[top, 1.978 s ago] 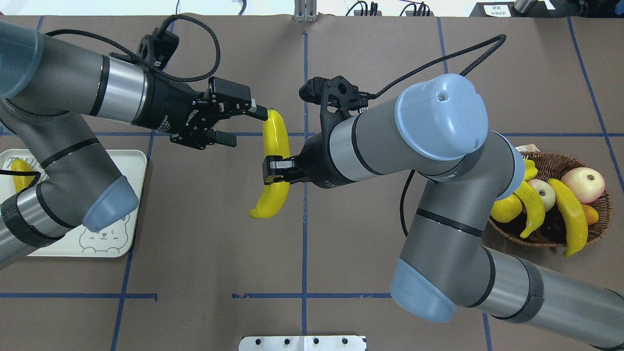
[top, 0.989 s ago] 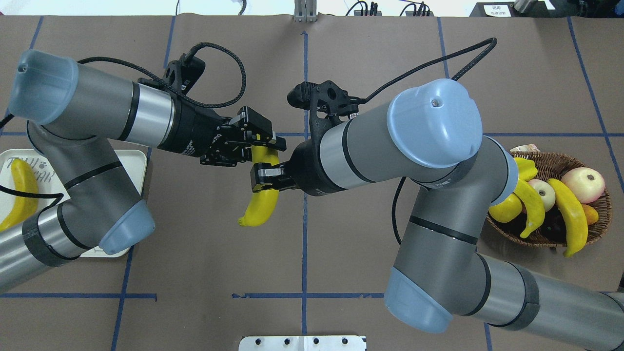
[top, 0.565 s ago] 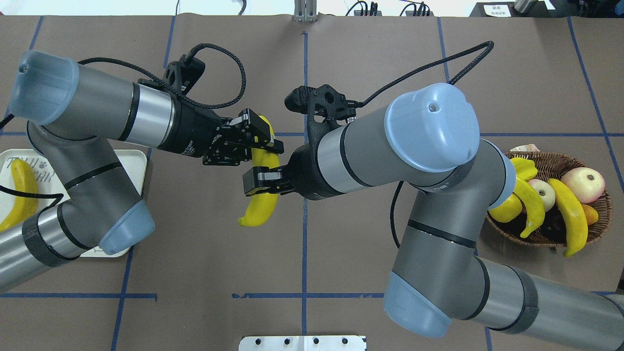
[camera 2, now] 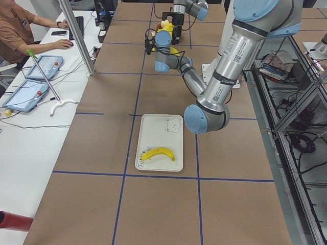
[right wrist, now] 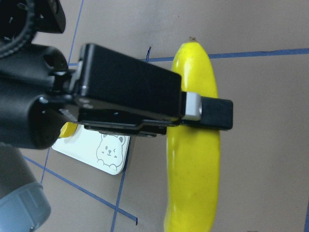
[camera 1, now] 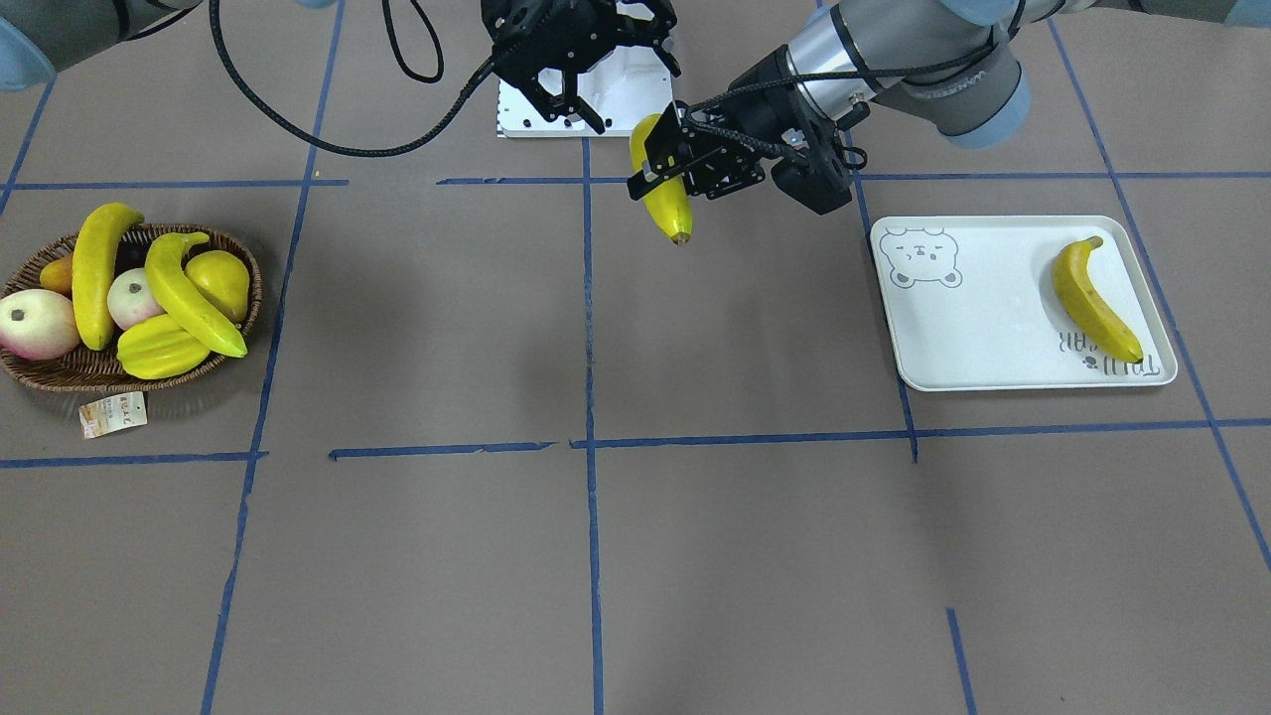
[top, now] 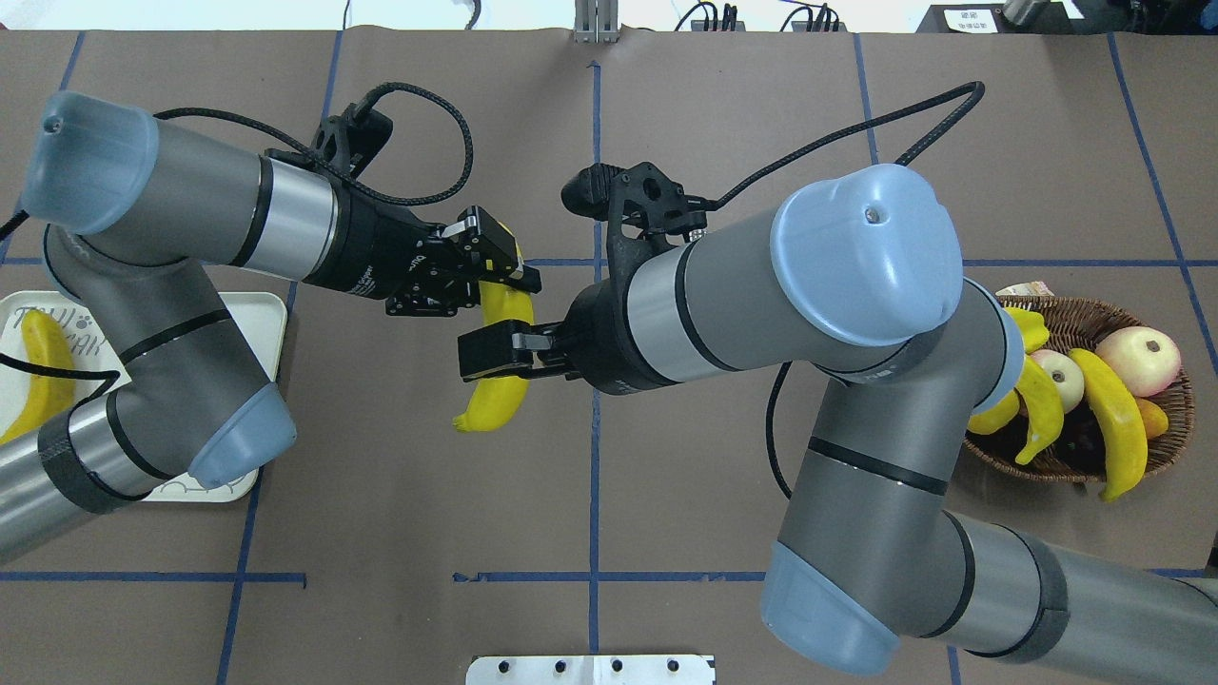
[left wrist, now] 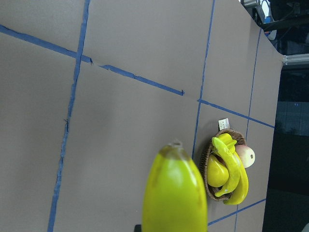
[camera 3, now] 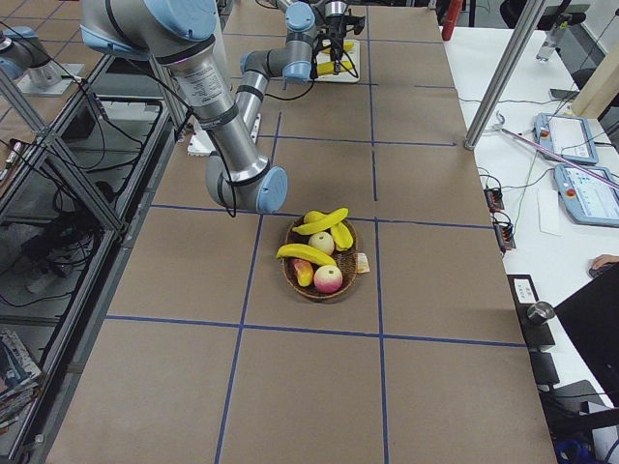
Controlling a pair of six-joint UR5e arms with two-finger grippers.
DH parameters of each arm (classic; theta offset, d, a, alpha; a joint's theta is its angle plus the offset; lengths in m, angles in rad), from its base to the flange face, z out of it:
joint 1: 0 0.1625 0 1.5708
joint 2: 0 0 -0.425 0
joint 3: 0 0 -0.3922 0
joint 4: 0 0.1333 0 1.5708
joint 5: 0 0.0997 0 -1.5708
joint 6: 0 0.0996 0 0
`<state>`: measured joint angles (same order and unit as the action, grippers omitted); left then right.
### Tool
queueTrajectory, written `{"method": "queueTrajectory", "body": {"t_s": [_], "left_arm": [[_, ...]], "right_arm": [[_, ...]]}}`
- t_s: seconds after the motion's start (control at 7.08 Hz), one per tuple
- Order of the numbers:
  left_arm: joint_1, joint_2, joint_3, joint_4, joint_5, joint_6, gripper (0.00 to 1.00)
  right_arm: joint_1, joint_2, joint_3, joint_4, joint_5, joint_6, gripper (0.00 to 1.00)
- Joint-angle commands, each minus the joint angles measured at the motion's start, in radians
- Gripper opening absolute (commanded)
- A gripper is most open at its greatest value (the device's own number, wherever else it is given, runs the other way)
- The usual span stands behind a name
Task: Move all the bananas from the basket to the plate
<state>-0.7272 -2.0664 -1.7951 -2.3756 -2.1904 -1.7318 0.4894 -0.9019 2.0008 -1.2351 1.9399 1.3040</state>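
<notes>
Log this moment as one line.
phase: handover; left pincer: shut on banana; right pincer: open; plate: second banana; basket: two bananas

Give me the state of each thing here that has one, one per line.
left hand, shut on the held banana
right hand, open, close beside the held banana
held banana, in mid-air
second banana, lying on the plate
two more bananas, in the basket
</notes>
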Motion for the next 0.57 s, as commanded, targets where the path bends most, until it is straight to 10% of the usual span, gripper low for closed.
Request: {"method": "queueTrajectory", "body": {"t_s": [0.0, 0.42], "left_arm": [[-0.069, 0.07, -0.012, 0.259, -0.008, 0.109, 0.0], [-0.173, 0.381, -0.041, 0.325, 0.006, 0.33, 0.0]], "right_arm": [[0.027, -0.053, 0.065, -0.004, -0.015, 0.0, 1.0], [0.084, -0.119, 0.116, -0.006, -0.007, -0.002, 1.0]]}}
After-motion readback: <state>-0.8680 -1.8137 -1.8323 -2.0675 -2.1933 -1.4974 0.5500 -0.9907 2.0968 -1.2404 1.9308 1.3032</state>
